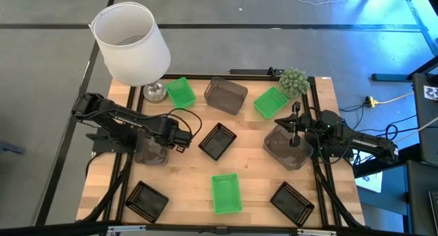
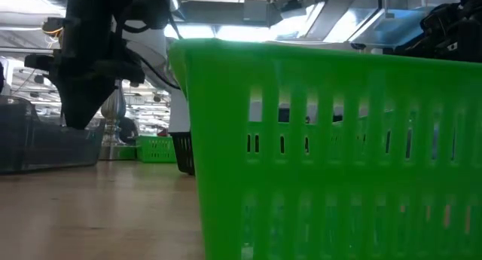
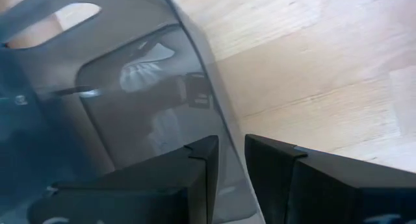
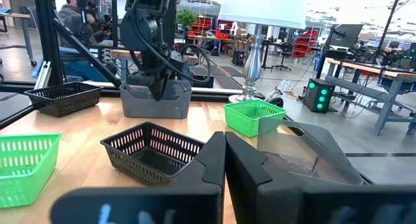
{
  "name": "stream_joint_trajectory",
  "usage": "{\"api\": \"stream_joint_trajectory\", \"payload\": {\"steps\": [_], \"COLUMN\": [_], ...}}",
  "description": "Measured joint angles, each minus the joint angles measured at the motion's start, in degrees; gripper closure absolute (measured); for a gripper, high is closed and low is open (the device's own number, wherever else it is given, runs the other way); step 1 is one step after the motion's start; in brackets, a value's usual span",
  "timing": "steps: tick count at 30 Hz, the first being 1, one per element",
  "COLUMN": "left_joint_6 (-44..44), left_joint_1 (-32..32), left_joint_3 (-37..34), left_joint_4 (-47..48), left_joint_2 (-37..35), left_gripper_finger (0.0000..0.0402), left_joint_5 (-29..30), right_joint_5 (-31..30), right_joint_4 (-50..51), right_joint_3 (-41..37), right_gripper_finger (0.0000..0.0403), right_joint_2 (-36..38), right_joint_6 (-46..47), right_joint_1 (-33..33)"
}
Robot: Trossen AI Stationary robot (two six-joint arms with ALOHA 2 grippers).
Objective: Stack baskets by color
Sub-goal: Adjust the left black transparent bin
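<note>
Over the pale wooden tabletop (image 1: 185, 181), my left gripper (image 3: 227, 165) is still part open around the wall of a smoky translucent grey plastic basket (image 1: 152, 152); my right gripper (image 4: 224, 160), fully closed, grips another (image 1: 287, 147). No legible writing.

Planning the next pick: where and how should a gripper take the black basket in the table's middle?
Take the middle black basket by its rim, from straight above, one finger inside and one outside a long wall. It sits upright and open-topped with thin perforated walls, turned diagonally, so the wrist should rotate to match. No neighbour touches it. The left gripper is closest, but is still part open around a grey basket wall.
</note>
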State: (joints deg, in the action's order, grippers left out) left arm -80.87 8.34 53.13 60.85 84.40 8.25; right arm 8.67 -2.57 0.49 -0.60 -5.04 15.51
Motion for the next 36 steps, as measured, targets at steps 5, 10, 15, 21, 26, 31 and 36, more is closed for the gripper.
{"api": "stream_joint_trajectory", "payload": {"steps": [5,10,15,21,26,31,36], "left_joint_6": [0.0,0.0,0.2,0.5,4.7,8.7,19.8], "left_joint_1": [0.0,0.0,0.0,-0.1,-0.2,-0.7,-1.7], "left_joint_3": [-0.3,-0.3,-0.5,-1.0,-1.0,-0.8,2.8], "left_joint_4": [-0.3,-0.6,-1.8,-2.5,-4.4,-6.2,-6.2], "left_joint_2": [0.0,0.5,4.1,9.5,11.5,11.4,11.4], "left_gripper_finger": [0.0333,0.0333,0.0333,0.0333,0.0359,0.0397,0.0401], "left_joint_5": [0.2,0.2,0.4,0.1,-0.8,-0.3,0.0], "right_joint_5": [0.0,0.0,0.0,0.0,0.0,0.0,0.0], "right_joint_4": [0.0,0.0,0.0,-0.1,0.0,-0.1,-0.1], "right_joint_3": [0.0,0.0,0.0,0.0,0.0,0.0,0.0], "right_gripper_finger": [0.0391,0.0391,0.0391,0.0391,0.0391,0.0391,0.0391], "right_joint_2": [0.0,0.0,0.0,0.0,0.0,0.0,0.0], "right_joint_6": [0.0,0.0,-0.1,0.0,-0.1,-0.2,-0.2], "right_joint_1": [0.0,0.0,0.0,0.0,0.0,0.0,0.0]}}
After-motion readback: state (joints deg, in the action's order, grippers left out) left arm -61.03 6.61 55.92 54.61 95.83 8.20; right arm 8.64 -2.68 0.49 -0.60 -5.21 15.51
